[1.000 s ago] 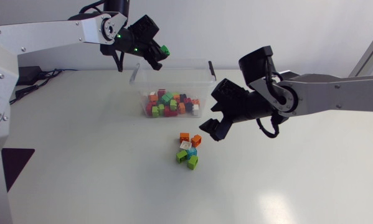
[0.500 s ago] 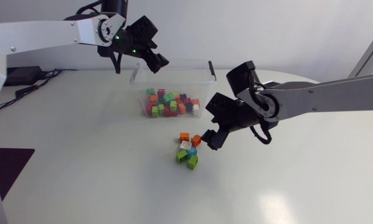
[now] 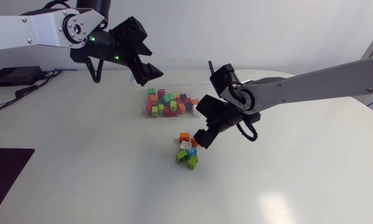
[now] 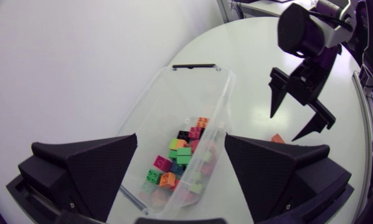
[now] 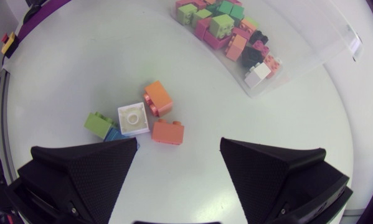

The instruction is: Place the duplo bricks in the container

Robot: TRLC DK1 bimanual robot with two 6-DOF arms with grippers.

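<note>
Right under the left pincer (image 3: 146, 70): looking down at a slant into the clear container (image 4: 198, 93), with a heap of mixed duplo bricks (image 4: 181, 163) in the end nearest that pincer, showing between its fingers. Got it spread wide and holding nothing, hanging above the container without touching it. Can also spot the right pincer (image 4: 296, 117) from there, out past the container's long side, fingers (image 4: 275, 99) splayed and pointing down at the worktop (image 3: 99, 162).

Over by the right pincer, same deal: wide open, gripping nothing. Found an orange brick (image 5: 168, 131) lying on the worktop just ahead of the gap between its fingers, not touched by either as far as can be told. Slightly further ahead, a second orange brick (image 5: 158, 98) beside a white brick (image 5: 134, 119), plus a light green brick (image 5: 98, 124) and a bit of a blue brick (image 5: 119, 133) off towards one finger. From the head camera, counting another green one or two in that loose cluster (image 3: 187, 153). Container well ahead of this pincer, clearly apart from the loose cluster.
</note>
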